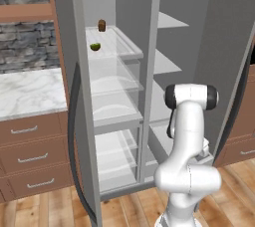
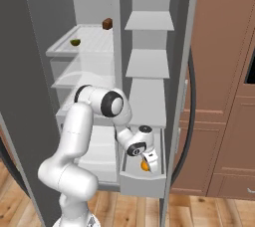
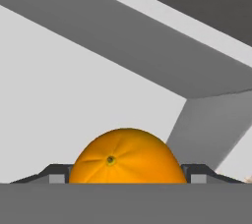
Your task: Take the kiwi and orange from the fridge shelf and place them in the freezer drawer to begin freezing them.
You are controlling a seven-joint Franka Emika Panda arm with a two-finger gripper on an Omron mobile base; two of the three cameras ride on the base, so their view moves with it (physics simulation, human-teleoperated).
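My gripper (image 2: 147, 163) reaches down into the pulled-out freezer drawer (image 2: 142, 183), a light-grey box low in the fridge's right half. It is shut on the orange (image 2: 145, 166). In the hand view the orange (image 3: 125, 156) sits between the two dark fingertips (image 3: 54, 173), with the drawer's grey wall (image 3: 211, 129) behind it. The kiwi (image 1: 95, 47) lies on the top translucent shelf of the left compartment, green face showing; from the right base the kiwi (image 2: 75, 42) sits near that shelf's front left.
A small brown block (image 1: 101, 25) stands at the back of the kiwi's shelf. Both fridge doors (image 1: 64, 71) stand wide open. A marble counter (image 1: 30, 91) with wooden drawers lies left of the fridge, and wooden cabinets (image 2: 224, 96) to its right.
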